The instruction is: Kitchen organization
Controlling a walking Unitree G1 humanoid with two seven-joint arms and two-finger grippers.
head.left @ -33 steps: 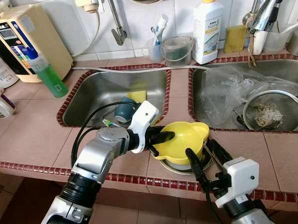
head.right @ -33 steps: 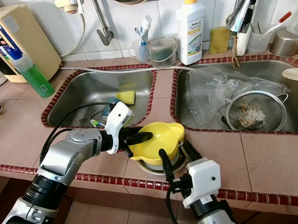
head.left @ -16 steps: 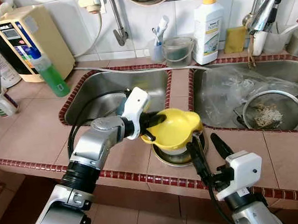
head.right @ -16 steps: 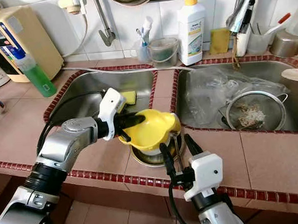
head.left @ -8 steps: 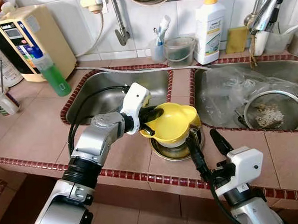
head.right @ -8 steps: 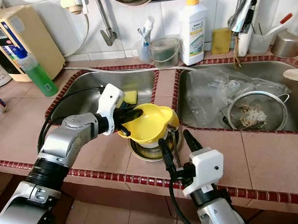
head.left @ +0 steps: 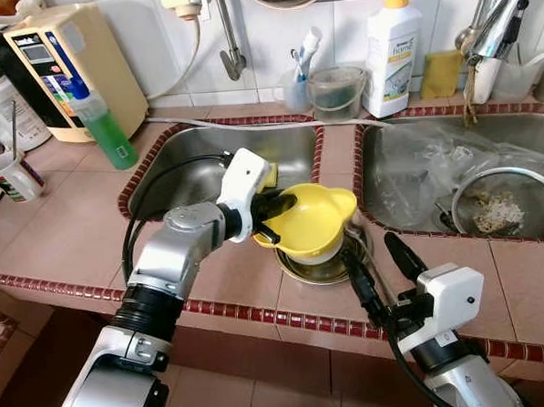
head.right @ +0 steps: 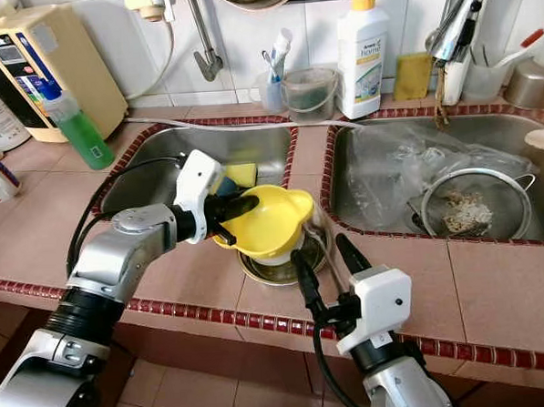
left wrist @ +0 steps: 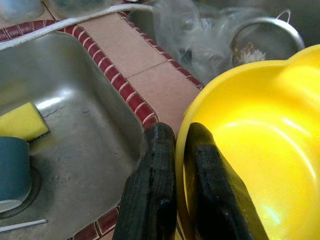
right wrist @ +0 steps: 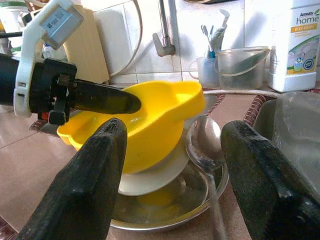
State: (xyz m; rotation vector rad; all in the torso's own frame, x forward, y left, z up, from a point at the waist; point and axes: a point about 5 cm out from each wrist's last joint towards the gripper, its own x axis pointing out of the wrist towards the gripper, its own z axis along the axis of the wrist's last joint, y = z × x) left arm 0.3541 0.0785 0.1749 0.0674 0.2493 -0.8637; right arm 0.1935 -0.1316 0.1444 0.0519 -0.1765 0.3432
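Observation:
A yellow plastic bowl [head.left: 314, 221] hangs tilted just above a shallow steel dish [head.left: 323, 270] on the tiled counter in front of the two sinks. My left gripper [head.left: 274, 214] is shut on the bowl's near rim, one finger inside and one outside [left wrist: 150, 165]. In the steel dish lies a white dish [right wrist: 155, 182], and a metal spoon [right wrist: 204, 142] is at the steel dish's right rim. My right gripper [head.left: 369, 247] is open at the counter's front edge, just short of the steel dish, with the spoon's handle between its fingers [right wrist: 95, 170].
The left sink [head.left: 179, 172] holds a yellow sponge [head.right: 240, 174] and a blue cup [left wrist: 12, 170]. A plastic bag [head.left: 416, 164] and a strainer [head.left: 510, 209] lie in the right sink. A green bottle [head.left: 104, 130], a water machine [head.left: 59, 60] and a mug [head.left: 10, 176] stand at the left.
The left gripper has lifted the yellow bowl off the steel dish and drawn it slightly left and up. The right gripper stays open near the dish. The camera has shifted.

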